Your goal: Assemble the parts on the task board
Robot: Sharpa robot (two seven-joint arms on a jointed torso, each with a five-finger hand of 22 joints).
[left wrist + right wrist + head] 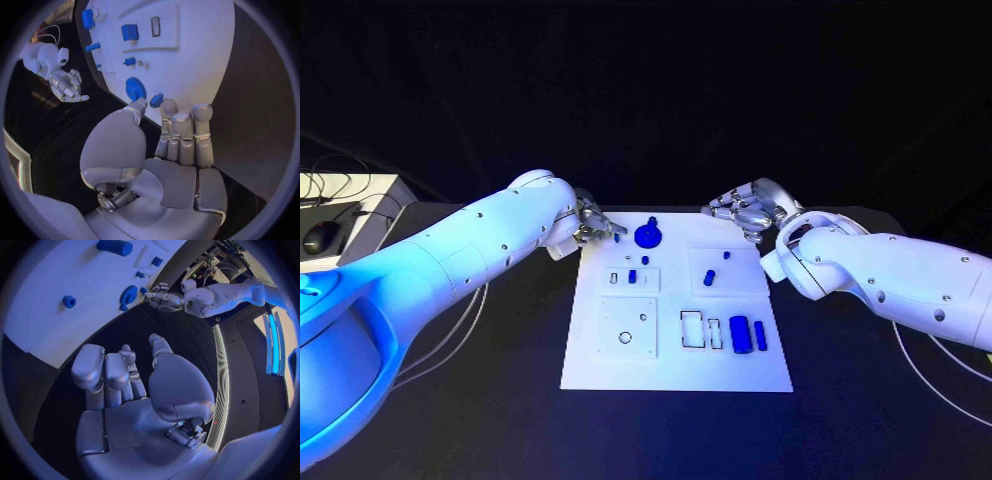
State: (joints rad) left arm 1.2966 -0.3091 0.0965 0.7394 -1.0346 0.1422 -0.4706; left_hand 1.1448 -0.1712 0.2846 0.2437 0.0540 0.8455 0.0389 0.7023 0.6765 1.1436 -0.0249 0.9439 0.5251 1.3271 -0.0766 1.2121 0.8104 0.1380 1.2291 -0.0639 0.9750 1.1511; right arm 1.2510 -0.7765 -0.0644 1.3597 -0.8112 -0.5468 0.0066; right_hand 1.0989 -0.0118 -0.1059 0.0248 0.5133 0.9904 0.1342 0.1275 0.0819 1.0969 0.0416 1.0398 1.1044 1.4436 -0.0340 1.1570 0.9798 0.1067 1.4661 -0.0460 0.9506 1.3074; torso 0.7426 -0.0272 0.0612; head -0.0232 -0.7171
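My left hand (178, 150) fingers (184, 125) are part open around a small blue part (156, 100) at the task board (675, 360) far left corner, just beside the round blue part (648, 238). My right hand (750, 210) hovers empty, fingers loosely apart, off the far right corner.

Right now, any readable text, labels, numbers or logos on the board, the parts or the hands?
None readable. The white board and its blue parts, such as the round blue disc, show no lettering. The left hand and right hand carry no visible markings either.
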